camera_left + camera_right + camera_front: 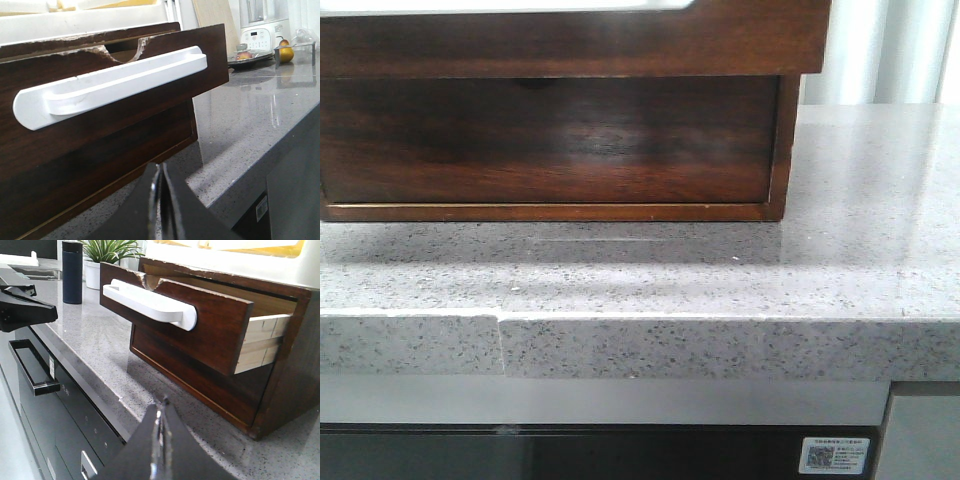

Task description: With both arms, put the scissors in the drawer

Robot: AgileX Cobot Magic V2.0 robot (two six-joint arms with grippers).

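Both grippers, left (159, 200) and right (160, 440), closed, empty, near the counter (840, 250); drawer (200, 315) pulled out, white handle (150, 304).

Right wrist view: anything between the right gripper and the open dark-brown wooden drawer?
Nothing visible. Only speckled grey countertop lies between the shut right gripper and the pulled-out dark-brown wooden drawer. The scissors show in no view.

dark drawer (550, 140) on speckled counter (720, 280)
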